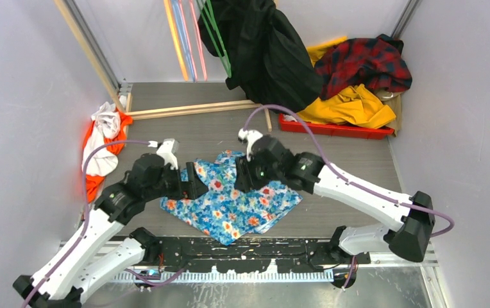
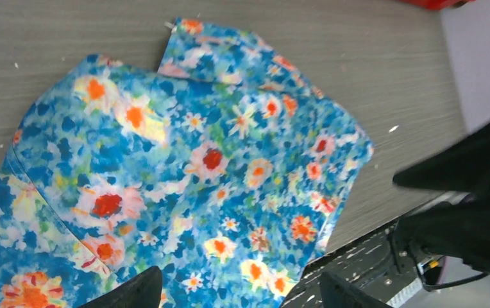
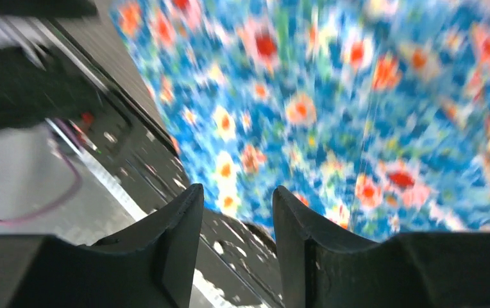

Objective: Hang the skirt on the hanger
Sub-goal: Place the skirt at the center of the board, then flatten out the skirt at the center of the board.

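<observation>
From above, the skirt (image 1: 233, 205) lay flat on the counter (image 1: 338, 157), near the front edge and between the two arms. The left pincer (image 1: 193, 181) stood at the skirt's left edge and the right pincer (image 1: 242, 175) over its upper part. Neither seemed to hold cloth. The black coat (image 1: 268, 54) hung well apart at the back. Some coloured bars stood beside it, but which thing was the hanger could not be told.

In the left wrist view the cloth filled most of the picture, one corner folded over at the top. The two fingers (image 2: 141, 290) showed only their tips at the bottom edge, spread wide, with nothing between them.

The right wrist view was blurred. Its fingers (image 3: 177, 232) stood apart with a narrow gap, empty, pointing at the skirt's front border near the rail.

The step in hand was probably the first pickup. The fabric looked thin and loose, so it may slip or bunch. Each pincer should go down on an edge, best at the waistband if it can be found, and close on one layer only. Both arms should then lift together and keep the band stretched.
</observation>
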Controlling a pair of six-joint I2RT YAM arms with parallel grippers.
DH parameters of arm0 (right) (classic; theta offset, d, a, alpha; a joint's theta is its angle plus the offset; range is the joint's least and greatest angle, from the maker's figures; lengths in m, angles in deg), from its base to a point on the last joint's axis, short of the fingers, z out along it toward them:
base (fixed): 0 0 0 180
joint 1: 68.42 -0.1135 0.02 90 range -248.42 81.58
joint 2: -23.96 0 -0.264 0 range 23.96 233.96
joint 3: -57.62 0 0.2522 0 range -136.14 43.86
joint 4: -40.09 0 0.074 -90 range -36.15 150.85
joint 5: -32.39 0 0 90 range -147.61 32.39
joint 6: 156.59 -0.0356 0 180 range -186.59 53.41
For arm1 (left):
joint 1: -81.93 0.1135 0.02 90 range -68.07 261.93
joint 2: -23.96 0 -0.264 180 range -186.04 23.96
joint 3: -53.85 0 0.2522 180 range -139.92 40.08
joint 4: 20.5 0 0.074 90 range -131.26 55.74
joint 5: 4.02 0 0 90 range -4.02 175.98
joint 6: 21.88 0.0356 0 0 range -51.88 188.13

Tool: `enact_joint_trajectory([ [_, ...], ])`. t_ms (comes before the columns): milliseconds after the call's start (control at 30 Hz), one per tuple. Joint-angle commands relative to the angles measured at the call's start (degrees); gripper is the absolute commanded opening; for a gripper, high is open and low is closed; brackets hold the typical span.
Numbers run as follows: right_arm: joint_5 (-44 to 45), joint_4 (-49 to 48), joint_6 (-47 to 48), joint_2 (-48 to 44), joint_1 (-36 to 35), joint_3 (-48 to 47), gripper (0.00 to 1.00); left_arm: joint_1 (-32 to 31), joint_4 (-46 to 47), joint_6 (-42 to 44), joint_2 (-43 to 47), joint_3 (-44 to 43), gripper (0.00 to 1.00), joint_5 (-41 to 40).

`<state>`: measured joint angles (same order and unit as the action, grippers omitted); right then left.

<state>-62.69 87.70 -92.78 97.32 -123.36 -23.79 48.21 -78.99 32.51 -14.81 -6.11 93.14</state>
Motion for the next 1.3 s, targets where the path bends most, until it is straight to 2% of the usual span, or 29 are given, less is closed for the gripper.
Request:
enact_joint_trajectory([
  [0,6.8,-4.3,0.5,-0.4,-6.9,9.6,0.49,0.2,8.5,0.0,-5.5,2.0,0.89,-1.1],
  [200,12.3,-17.6,-5.0,-1.0,-13.5,20.2,0.52,0.3,12.0,0.5,-12.9,3.0,0.93,-6.6],
  [333,17.7,-20.0,-6.4,4.0,-18.6,19.8,0.52,1.0,14.9,0.0,-16.3,4.2,0.93,-8.9],
  [467,21.2,-21.3,-9.0,8.1,-20.2,19.1,0.55,2.2,17.4,0.0,-19.8,4.6,0.91,-9.6],
  [733,22.7,-21.2,-11.2,14.1,-21.9,17.8,0.56,4.1,22.8,0.1,-25.8,6.5,0.78,-7.9],
  [933,22.2,-21.1,-12.1,16.5,-22.2,17.4,0.5,4.6,26.3,0.0,-29.5,7.3,0.58,-6.1],
  [1067,22.7,-19.5,-12.3,17.5,-22.8,16.3,0.45,4.6,27.2,0.2,-30.1,7.5,0.49,-6.0],
  [1267,26.3,-16.1,-12.6,19.9,-23.3,14.7,0.45,4.7,27.8,0.5,-30.7,7.8,0.41,-6.5],
])
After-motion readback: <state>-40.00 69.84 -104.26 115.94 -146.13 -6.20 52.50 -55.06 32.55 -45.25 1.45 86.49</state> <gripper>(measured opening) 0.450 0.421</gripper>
